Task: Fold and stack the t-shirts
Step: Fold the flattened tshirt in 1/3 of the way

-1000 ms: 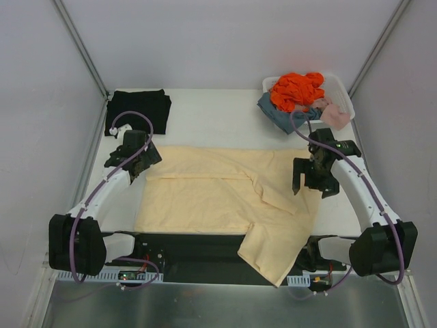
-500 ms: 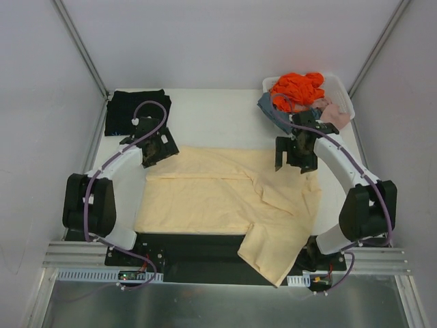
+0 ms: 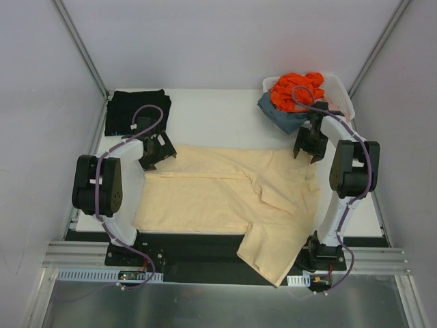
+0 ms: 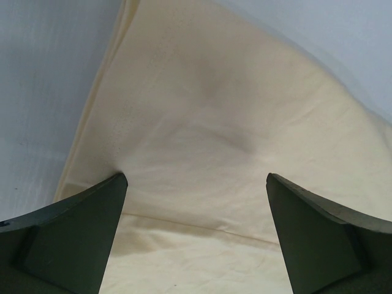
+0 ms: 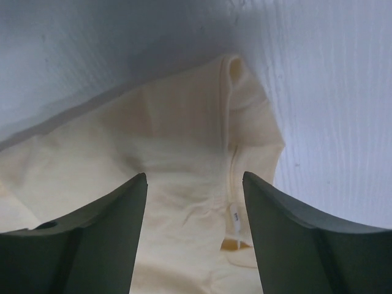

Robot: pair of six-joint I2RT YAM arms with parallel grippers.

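Note:
The pale cream-yellow t-shirt [image 3: 212, 191] lies spread on the white table, partly folded, with one flap hanging over the front edge. The black t-shirt [image 3: 136, 111] lies folded at the far left corner. My left gripper [image 3: 160, 152] hovers open over the cream shirt's far left corner; in the left wrist view the gripper [image 4: 196, 184] straddles a fold in the cloth [image 4: 202, 122]. My right gripper [image 3: 306, 145] sits over the far right corner. In the right wrist view it [image 5: 195, 177] stands open around the cloth [image 5: 177, 141], beside a seam and a small white label [image 5: 235, 215].
A white slotted basket [image 3: 345, 99] at the far right corner holds orange [image 3: 295, 87], blue-grey and pink clothes, close behind my right gripper. Grey walls enclose the table on three sides. Bare table shows between the black shirt and the basket.
Both arms have reached away from the front edge, towards the cream shirt's far corners. The right jaws have narrowed a little; the left jaws stay wide.

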